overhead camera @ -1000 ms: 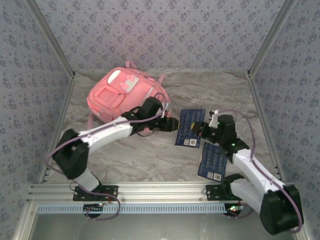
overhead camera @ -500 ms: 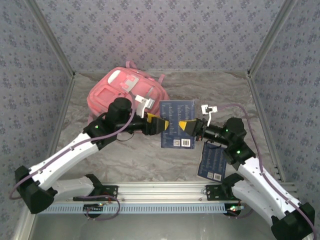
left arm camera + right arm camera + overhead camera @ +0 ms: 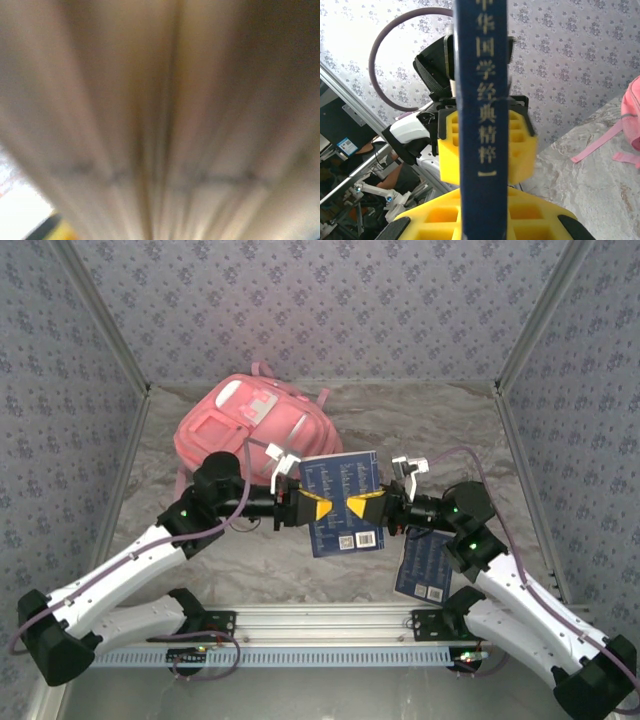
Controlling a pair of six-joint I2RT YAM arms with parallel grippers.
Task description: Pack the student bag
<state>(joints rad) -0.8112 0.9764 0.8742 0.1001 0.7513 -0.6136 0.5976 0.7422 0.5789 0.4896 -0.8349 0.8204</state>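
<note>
The right gripper pinches an edge of one dark blue book, holding it in the air above the table, while the left gripper is closing on the opposite edge. Packing looks barely begun: the student bag lies at the far left, just behind the left arm, and I cannot tell whether it is open. A second book waits beside the right arm, and no part of the left arm sits between the lifted book and the bag.

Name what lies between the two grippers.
A dark blue book, held by the right gripper, with the left gripper still closing on the opposite edge, seen in the top view.
</note>
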